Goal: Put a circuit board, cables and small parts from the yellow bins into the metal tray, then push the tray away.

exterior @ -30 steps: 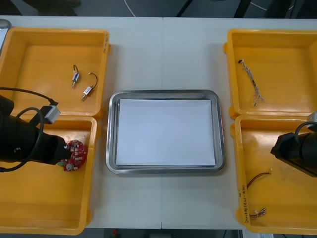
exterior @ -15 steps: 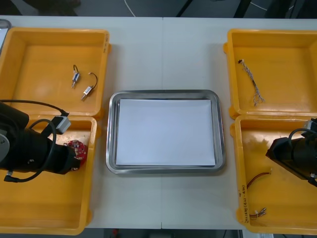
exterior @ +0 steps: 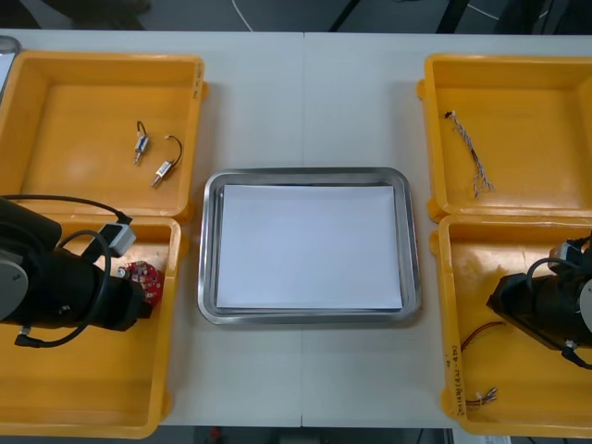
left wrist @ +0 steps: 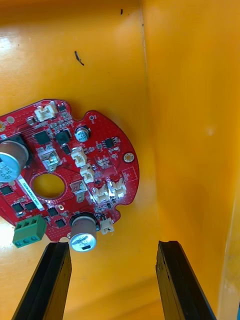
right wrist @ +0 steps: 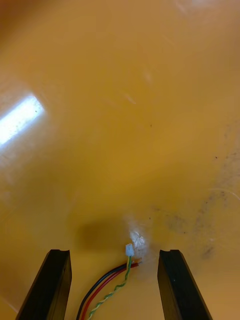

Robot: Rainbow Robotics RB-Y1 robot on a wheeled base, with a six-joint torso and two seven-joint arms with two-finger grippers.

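Here the left gripper point(left wrist: 112, 245) hangs spread before the circuit board point(left wrist: 65, 170); the right gripper point(right wrist: 115, 252) (likewise spread) straddles the cable point(right wrist: 107, 290), ready to pinch

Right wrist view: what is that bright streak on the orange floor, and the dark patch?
Right wrist view: the streak is glare on the glossy floor of the yellow bin; the patch is a soft shadow beside the cable tip, just ahead of the open right gripper.
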